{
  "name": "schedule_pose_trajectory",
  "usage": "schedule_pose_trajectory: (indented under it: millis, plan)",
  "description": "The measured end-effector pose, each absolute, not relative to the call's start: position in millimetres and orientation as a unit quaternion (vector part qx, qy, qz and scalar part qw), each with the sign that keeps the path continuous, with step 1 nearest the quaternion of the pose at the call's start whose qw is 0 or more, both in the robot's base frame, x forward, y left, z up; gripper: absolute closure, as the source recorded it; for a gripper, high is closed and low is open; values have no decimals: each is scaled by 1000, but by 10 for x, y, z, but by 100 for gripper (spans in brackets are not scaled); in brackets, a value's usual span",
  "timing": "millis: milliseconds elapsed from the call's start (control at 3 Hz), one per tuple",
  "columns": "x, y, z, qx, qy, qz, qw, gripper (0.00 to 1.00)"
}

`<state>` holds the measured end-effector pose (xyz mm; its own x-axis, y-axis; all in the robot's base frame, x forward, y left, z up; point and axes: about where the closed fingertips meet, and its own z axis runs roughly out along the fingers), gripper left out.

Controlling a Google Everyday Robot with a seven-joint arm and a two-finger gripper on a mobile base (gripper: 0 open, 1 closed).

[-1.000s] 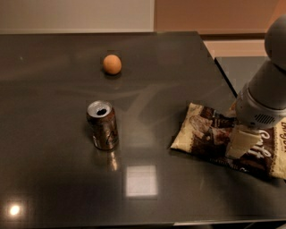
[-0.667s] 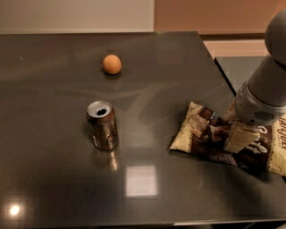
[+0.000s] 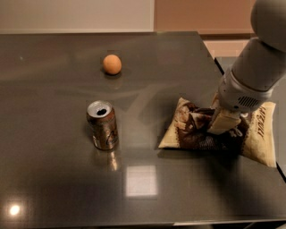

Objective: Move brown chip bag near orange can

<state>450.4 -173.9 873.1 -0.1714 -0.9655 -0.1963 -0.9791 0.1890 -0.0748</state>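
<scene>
The gripper (image 3: 223, 123) looks clenched on the puckered middle of the brown chip bag (image 3: 187, 132), which lies at 3 o'clock from the orange can (image 3: 103, 125). Pulled toward 9 o'clock, the crinkly bag may slip free or topple that 1 can.

Grey arm (image 3: 255, 74), cream pincer (image 3: 223, 121) touching brown chip bag (image 3: 187, 130).

Glossy dark table (image 3: 53, 188), cream wall (image 3: 76, 13) behind.
</scene>
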Motion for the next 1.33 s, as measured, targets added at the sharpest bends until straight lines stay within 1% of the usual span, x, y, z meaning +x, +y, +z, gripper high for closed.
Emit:
schedule_pose_trajectory:
  millis: [667, 1000, 1333]
  plan:
    - [4658, -1110, 8763, -672, 726, 85, 117, 100]
    - [4678, -838, 8806, -692, 703, 102, 131, 82]
    - [4666, -668, 8848, -706, 684, 118, 139, 59]
